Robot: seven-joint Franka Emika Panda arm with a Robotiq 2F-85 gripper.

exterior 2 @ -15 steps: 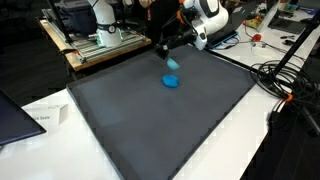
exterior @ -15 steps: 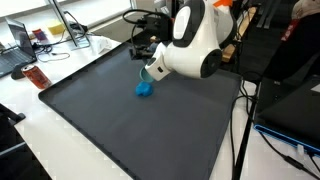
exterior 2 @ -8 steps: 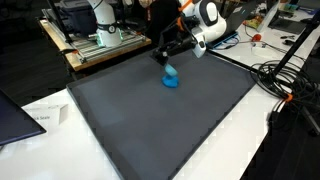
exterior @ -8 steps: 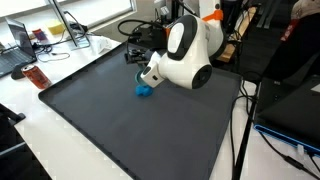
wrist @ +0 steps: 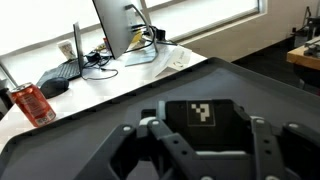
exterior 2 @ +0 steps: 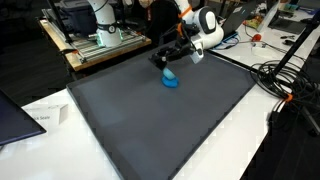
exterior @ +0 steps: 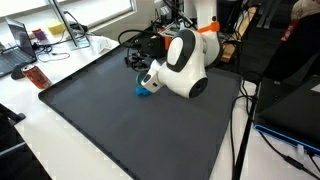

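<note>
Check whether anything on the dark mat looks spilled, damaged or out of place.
Nothing stands out. The dark mat lies flat and unmarked; the only thing on it is a small blue lump near one edge, right beneath the partly open gripper. The gripper is not pinching it.

Dark mat: wide open run from the middle to the near edge, reachable from above or either side. The only thing on it is the blue lump toward the far edge. The arm hunches low right over it and blocks that spot from above. The far edge is crowded with cables and a rack. A red can stands off the mat's corner on the white desk, with a monitor beyond it. A cable tangle lies past the other side edge.
</note>
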